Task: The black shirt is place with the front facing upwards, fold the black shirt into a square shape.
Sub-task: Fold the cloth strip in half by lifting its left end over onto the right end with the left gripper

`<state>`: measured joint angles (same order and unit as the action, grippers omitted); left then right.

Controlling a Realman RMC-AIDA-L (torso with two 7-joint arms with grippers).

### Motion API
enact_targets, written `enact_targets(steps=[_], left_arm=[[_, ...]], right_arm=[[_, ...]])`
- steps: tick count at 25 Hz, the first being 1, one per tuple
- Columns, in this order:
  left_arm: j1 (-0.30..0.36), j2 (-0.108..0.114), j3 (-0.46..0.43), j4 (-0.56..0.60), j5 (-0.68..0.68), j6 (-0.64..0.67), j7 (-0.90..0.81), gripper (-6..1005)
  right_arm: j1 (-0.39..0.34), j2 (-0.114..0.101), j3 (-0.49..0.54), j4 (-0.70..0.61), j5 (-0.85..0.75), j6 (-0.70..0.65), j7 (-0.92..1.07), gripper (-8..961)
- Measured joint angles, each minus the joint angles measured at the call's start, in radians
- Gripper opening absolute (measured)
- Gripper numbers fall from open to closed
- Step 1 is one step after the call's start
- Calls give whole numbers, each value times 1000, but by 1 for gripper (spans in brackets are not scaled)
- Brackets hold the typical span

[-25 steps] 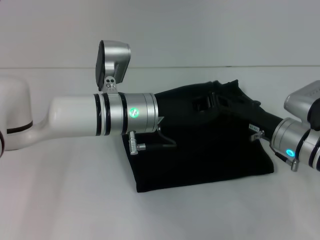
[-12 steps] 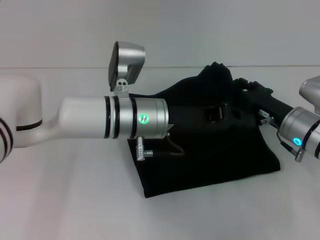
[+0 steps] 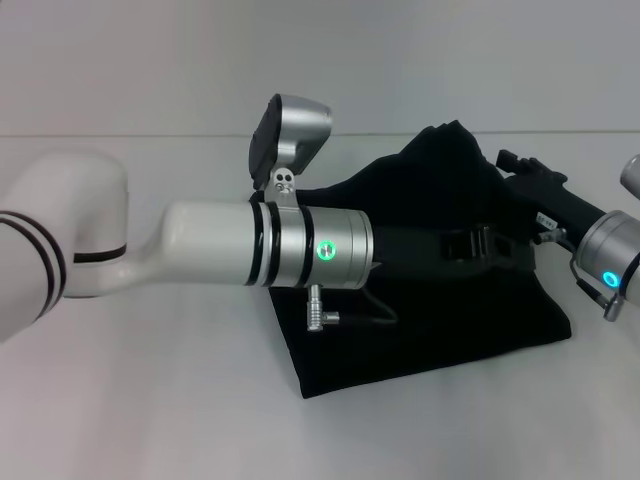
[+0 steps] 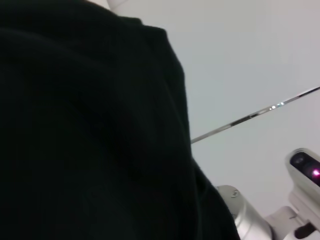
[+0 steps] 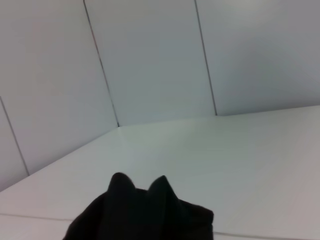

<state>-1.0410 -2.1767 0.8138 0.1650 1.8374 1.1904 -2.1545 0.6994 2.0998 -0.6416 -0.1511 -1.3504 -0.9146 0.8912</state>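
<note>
While lifted, black shirt (image 3: pixel 440 190) between arms

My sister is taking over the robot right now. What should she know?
Left hand: reaching across over the black shirt, with cloth lifted around it.
Right hand: at the shirt's far right edge, where the cloth is raised into a peak.
The shirt lies on the white table, already folded to a smaller block with straight front edges.
Left to do: lay the raised part down flat, then square it up.
</note>
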Motion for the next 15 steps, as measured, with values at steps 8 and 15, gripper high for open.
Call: enact_targets(steps=[8, 15], left_arm=[[-10, 0, -11, -61, -23, -90, 52, 31], [-19, 0, -15, -115, -39, -181, 98, 36]], right_arm=[[-24, -1, 37, -25, 1, 1, 0, 925], [-41, -1, 82, -28, 1, 14, -12, 925]])
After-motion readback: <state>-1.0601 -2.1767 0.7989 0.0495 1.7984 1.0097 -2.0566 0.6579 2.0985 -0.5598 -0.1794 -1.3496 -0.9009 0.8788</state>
